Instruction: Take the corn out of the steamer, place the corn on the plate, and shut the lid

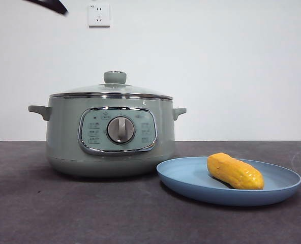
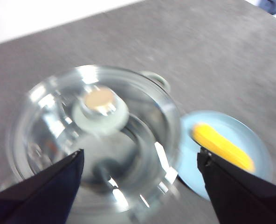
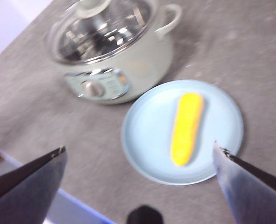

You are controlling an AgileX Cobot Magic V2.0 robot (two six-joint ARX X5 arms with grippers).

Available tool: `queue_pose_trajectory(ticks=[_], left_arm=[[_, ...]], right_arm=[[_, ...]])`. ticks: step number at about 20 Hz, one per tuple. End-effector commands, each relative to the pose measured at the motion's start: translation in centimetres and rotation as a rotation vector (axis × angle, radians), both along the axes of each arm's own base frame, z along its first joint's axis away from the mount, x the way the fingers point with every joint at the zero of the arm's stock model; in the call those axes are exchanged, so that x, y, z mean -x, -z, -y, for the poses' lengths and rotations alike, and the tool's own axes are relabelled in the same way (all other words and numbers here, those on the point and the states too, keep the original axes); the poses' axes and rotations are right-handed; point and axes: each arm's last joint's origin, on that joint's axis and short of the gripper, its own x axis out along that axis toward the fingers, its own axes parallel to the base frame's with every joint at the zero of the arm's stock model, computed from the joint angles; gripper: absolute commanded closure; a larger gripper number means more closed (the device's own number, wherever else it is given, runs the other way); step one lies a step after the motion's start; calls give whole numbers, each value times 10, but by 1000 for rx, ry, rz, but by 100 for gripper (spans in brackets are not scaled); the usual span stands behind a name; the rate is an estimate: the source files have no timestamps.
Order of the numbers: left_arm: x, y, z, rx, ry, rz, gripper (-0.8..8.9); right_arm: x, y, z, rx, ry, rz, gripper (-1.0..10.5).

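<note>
Bumpy corn (image 1: 235, 172), shallow plate (image 1: 191, 179) (glossy)

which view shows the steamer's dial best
The front view: the dial faces the camera, sharp and large on the steamer. The right wrist view shows it small and blurred; in the left wrist view the lid hides it.

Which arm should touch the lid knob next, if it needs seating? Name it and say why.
Left. The left pincer, open, hangs right above the lid and its knob. The right pincer, also open, hangs over the plate and corn, with the steamer off to one side.
</note>
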Motion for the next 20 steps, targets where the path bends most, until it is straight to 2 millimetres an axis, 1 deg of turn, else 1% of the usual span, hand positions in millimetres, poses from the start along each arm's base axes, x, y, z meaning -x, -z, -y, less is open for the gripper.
queue_pose_trajectory(ticks=[1, 3, 5, 7, 8, 9, 10, 12, 13, 14, 15, 20], left_arm=[[20, -1, -7, 1, 32, -61, 405], [35, -3, -13, -2, 47, -97, 405], [45, -3, -18, -9, 56, -131, 406], [53, -2, -21, -22, 55, -161, 410], [57, -1, -23, -31, 55, -181, 412], [59, 0, -24, -37, 55, -196, 434], [60, 1, -24, -44, 55, -212, 512], [62, 3, -25, -55, 53, -236, 746], [62, 3, -25, -59, 53, -245, 844], [63, 4, -25, -61, 54, -249, 817], [63, 4, -25, -63, 55, -250, 820], [63, 4, -26, -63, 54, -250, 819]], right_arm=[[1, 2, -1, -5, -44, -10, 322], [2, 3, -1, -10, -60, -25, 323], [2, 4, -1, -4, -60, -39, 336], [3, 6, -1, 4, -60, -56, 419], [4, 6, 0, 8, -60, -66, 494], [4, 7, 0, 11, -60, -72, 554], [4, 8, 0, 13, -60, -79, 627], [5, 8, 0, 18, -60, -90, 780], [5, 9, 0, 20, -60, -94, 865], [5, 9, 0, 21, -60, -96, 946], [6, 9, 0, 22, -60, -98, 964], [6, 9, 1, 24, -56, -99, 946]])
